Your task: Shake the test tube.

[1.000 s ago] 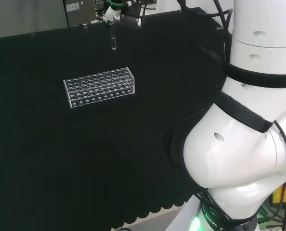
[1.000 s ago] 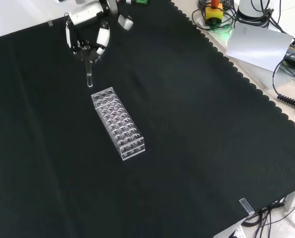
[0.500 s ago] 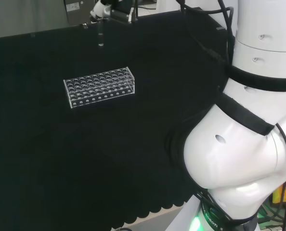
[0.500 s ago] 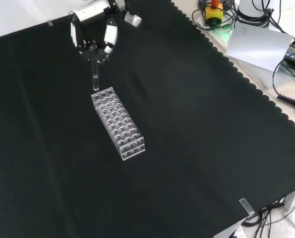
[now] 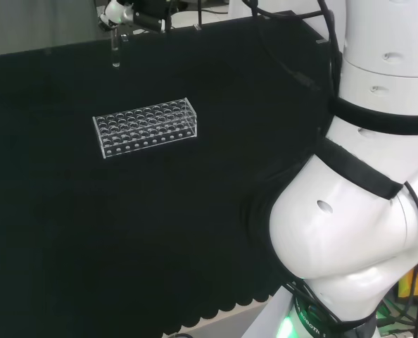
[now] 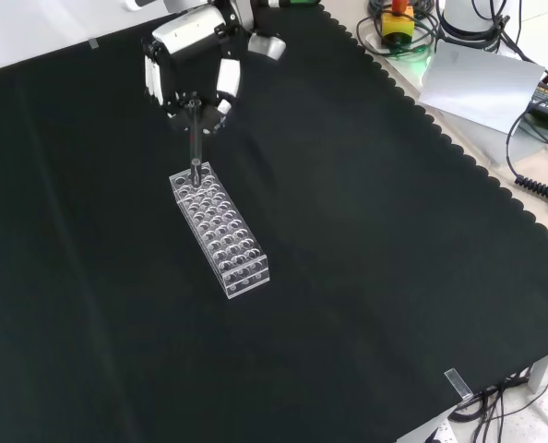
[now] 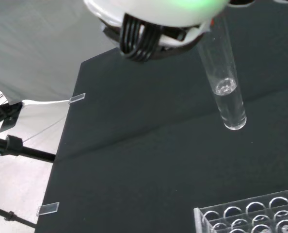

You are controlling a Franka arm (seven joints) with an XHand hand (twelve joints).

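- Hand [image 6: 193, 69] pinches a glass test tube [image 6: 195, 138] by its top — the tube hangs upright, holding a little clear liquid.
- Clear tube rack [image 6: 220, 231] stands at the hand's 6 o'clock in front view.

Bare black cloth [image 6: 366, 240] surrounds the lone clear rack [image 6: 220, 231] on every side.

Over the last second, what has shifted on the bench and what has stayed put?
The hand, shut on the test tube, carried it sideways: leftward in the head view, toward the camera and slightly right in the front view, so its tip now hangs over the far end of the rack there. The tube hangs upright with a little clear liquid at its bottom. The rack has not moved, and the grip is unchanged.
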